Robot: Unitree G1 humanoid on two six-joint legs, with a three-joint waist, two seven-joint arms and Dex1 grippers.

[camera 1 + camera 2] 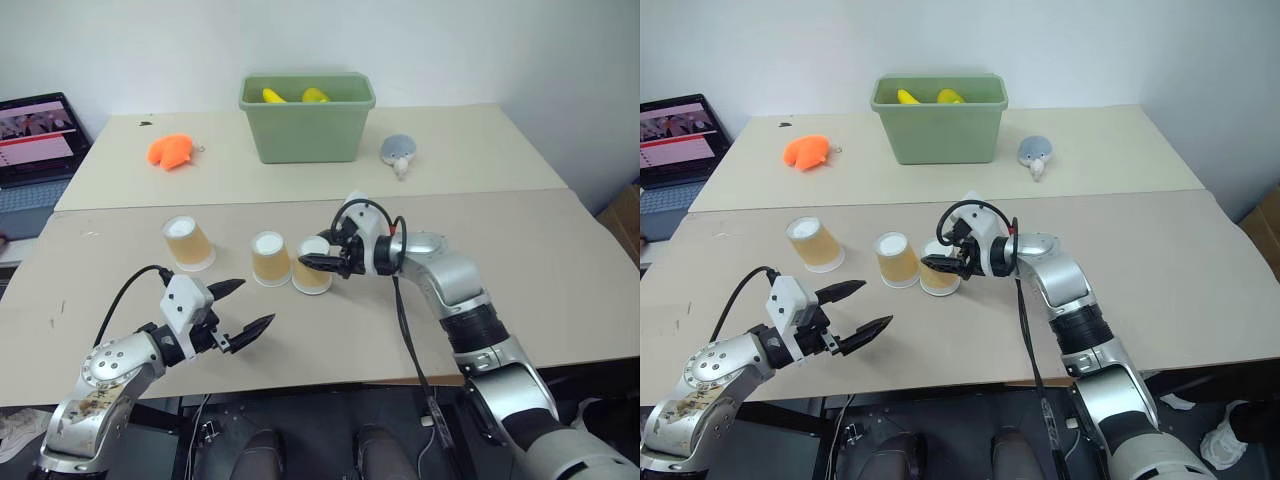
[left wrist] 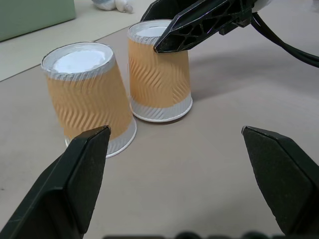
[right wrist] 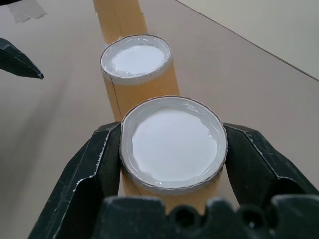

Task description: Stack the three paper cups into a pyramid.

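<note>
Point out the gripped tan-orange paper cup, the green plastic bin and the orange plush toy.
Gripped tan-orange paper cup [image 3: 172, 144]: right wrist view, white upturned base.
Green plastic bin [image 1: 305, 130]: left eye view, front wall.
Orange plush toy [image 1: 170, 151]: left eye view, middle.
</note>
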